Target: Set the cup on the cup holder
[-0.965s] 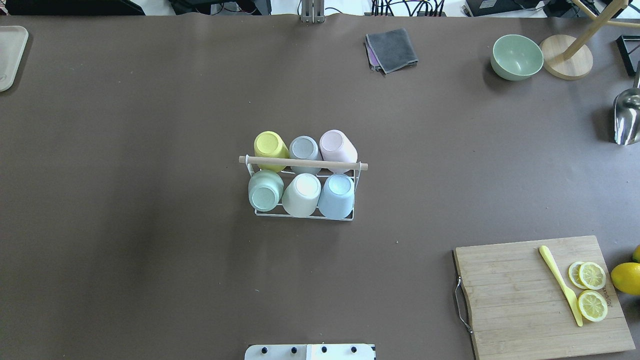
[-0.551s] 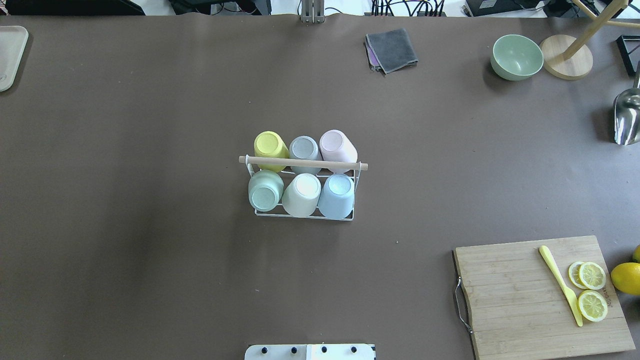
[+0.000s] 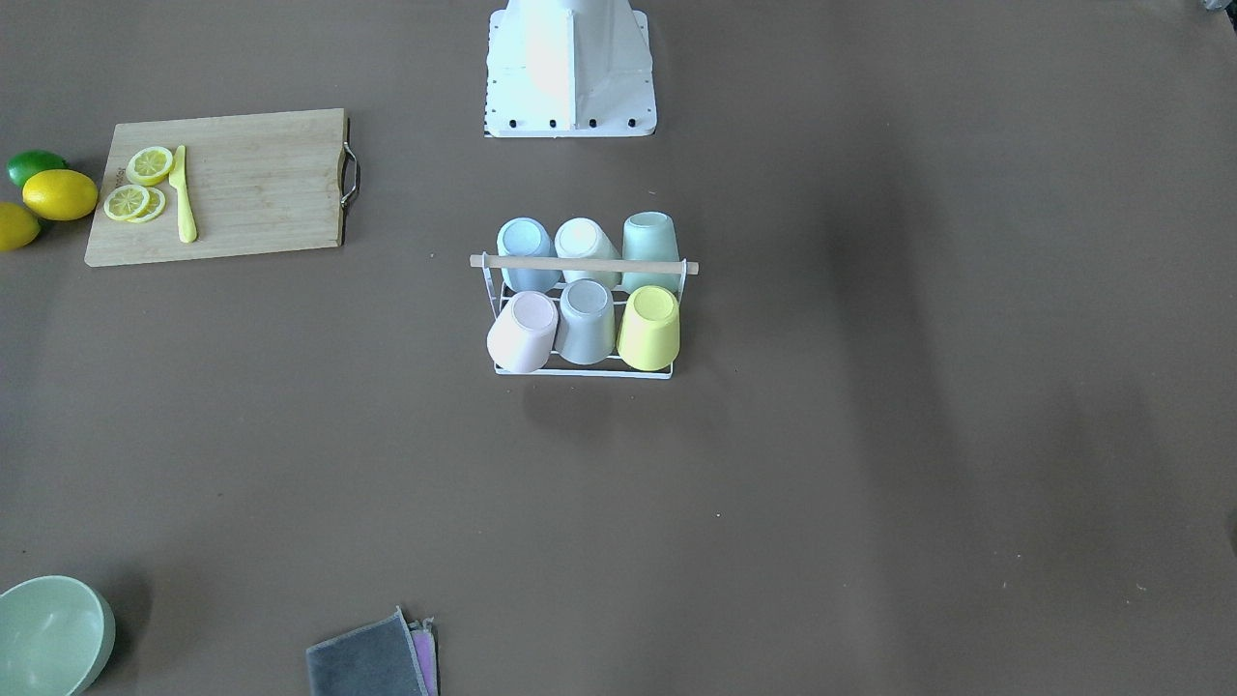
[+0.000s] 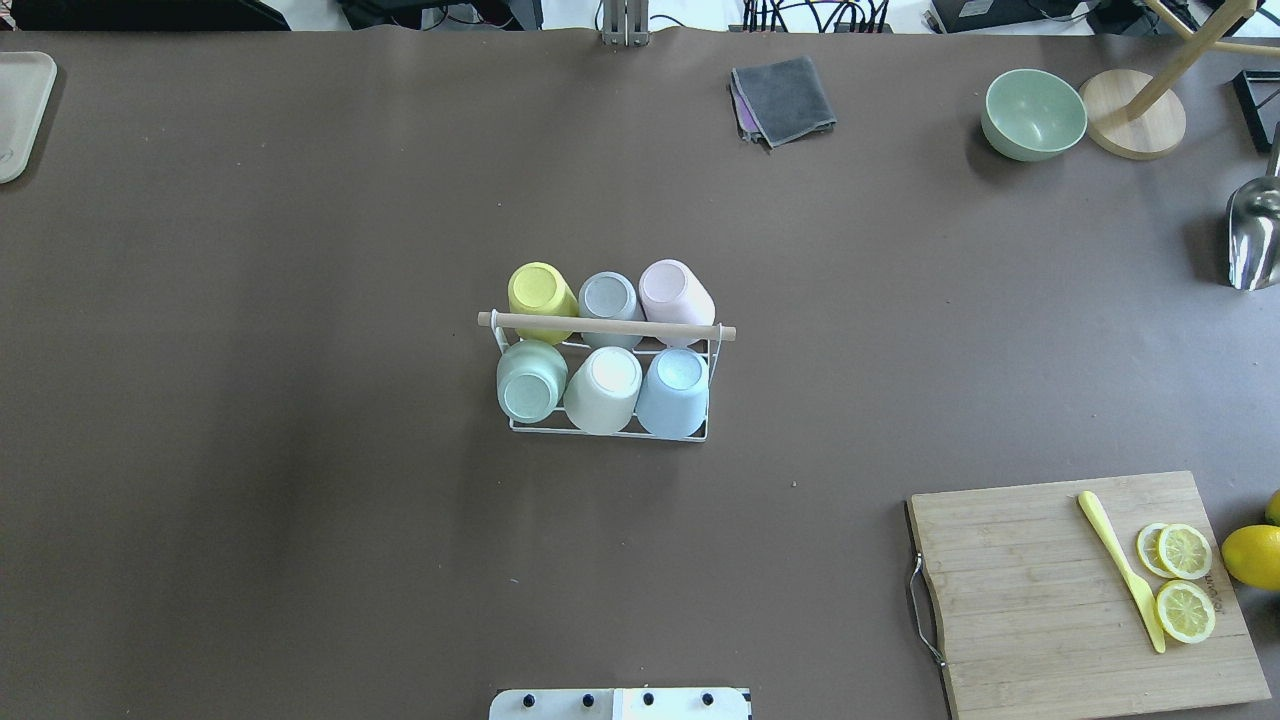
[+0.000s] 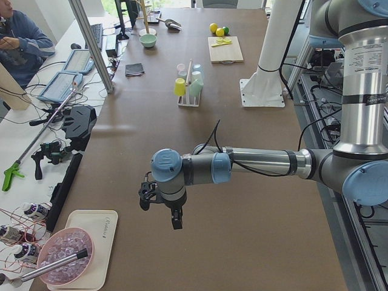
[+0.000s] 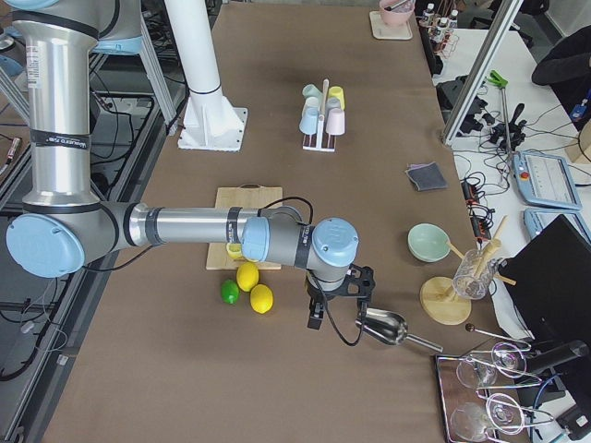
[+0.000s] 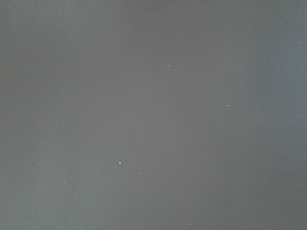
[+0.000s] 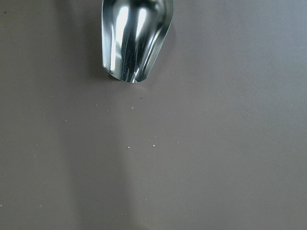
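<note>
The cup holder (image 4: 606, 326) is a white wire rack with a wooden rod across its top, at the table's middle, also in the front-facing view (image 3: 583, 264). Several pastel cups sit upside down on its prongs in two rows, among them a yellow cup (image 4: 540, 292), a pink cup (image 4: 676, 290) and a blue cup (image 4: 674, 392). My left gripper (image 5: 162, 209) hangs over bare table far to the left, and it is open. My right gripper (image 6: 337, 309) hovers beside a metal scoop (image 6: 383, 327), and it is open too. Neither shows in the overhead view.
A cutting board (image 4: 1040, 600) with lemon slices and a yellow knife lies front right, lemons (image 4: 1252, 556) beside it. A green bowl (image 4: 1033, 113), a wooden stand (image 4: 1133, 115), a grey cloth (image 4: 785, 98) and the scoop (image 4: 1253, 235) lie far right. A tray (image 4: 20, 110) sits far left.
</note>
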You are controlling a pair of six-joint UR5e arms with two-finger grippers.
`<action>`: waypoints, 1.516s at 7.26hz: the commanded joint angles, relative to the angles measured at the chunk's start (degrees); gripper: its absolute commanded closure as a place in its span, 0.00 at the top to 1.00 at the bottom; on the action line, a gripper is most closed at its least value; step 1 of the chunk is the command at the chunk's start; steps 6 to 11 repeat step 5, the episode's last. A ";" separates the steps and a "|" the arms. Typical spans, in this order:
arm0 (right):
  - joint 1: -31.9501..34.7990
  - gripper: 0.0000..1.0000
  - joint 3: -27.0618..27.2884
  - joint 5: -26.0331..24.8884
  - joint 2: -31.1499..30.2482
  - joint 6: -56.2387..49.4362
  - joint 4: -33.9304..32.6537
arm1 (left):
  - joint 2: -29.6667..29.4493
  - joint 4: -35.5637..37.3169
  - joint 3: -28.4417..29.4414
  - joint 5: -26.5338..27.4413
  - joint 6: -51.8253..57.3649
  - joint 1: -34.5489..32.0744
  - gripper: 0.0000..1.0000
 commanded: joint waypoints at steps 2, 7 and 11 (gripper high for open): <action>0.00 1.00 -0.15 0.00 0.21 0.00 0.00 | 0.17 -0.09 -0.03 0.00 0.00 0.09 0.98; 0.00 1.00 -0.06 -0.09 0.21 0.00 0.00 | 0.26 -0.09 -0.46 -0.35 0.09 0.00 0.98; 0.00 1.00 -0.06 -0.09 0.21 0.00 0.00 | 0.26 -0.09 -0.46 -0.35 0.09 0.00 0.98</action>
